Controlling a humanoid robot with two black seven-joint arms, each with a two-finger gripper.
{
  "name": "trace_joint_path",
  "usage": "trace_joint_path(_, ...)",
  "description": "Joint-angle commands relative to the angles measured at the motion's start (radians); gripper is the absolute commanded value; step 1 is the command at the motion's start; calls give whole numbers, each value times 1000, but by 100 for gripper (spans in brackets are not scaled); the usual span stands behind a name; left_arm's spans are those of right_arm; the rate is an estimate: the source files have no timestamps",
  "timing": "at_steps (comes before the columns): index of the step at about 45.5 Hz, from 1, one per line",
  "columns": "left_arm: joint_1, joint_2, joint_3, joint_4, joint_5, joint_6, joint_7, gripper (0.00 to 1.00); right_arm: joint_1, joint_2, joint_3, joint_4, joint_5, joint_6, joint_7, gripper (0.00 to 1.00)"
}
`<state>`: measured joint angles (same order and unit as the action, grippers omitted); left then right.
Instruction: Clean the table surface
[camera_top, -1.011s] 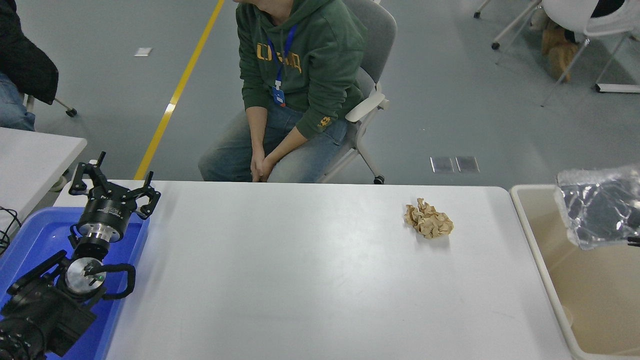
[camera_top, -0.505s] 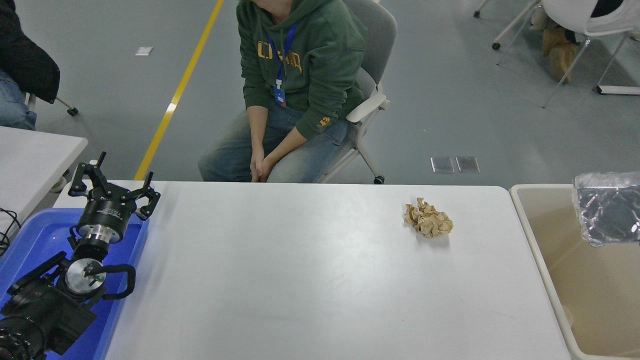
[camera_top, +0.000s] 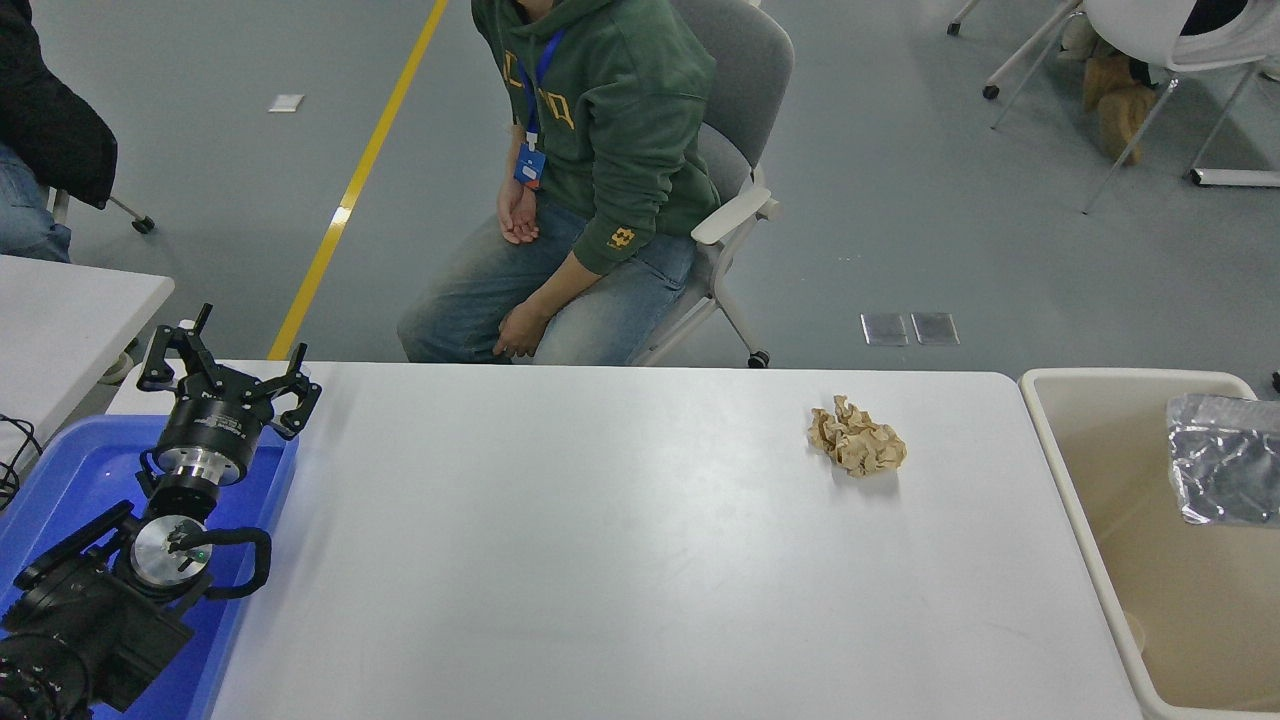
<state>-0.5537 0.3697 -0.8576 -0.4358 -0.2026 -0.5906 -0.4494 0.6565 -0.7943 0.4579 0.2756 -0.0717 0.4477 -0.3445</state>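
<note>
The white table surface (camera_top: 620, 560) fills the middle of the view. A crumpled brown paper ball (camera_top: 857, 438) lies on it near the far right corner. A crumpled silver foil bag (camera_top: 1222, 460) is within the opening of the beige bin (camera_top: 1075, 500) at the table's right end; what holds it, if anything, is cut off by the picture's right edge. My left gripper (camera_top: 228, 368) is open and empty, parked at the lower left over a blue tray (camera_top: 70, 470). My right gripper is out of view.
A person in a green hoodie (camera_top: 600, 120) sits on a chair at the far side, hands off the table. A smaller grey-white table (camera_top: 60, 310) stands at the far left. Chairs stand on the floor behind.
The silver foil bag has moved right and down into the bin's opening. The person has leaned left and parted their hands. My left arm has not moved.
</note>
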Motion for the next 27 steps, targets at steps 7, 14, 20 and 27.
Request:
trace_joint_path(7, 0, 0, 0, 0, 0, 0, 0, 100, 31, 125, -200, -183, -13, -14, 127, 0)
trace_joint_path(14, 0, 0, 0, 0, 0, 0, 0, 100, 55, 199, -260, -271, -13, -17, 156, 0)
trace_joint_path(20, 0, 0, 0, 0, 0, 0, 0, 100, 55, 221, -262, -285, -13, -30, 163, 0)
trace_joint_path(27, 0, 0, 0, -1, 0, 0, 0, 100, 55, 244, -265, -285, -13, -64, 167, 0)
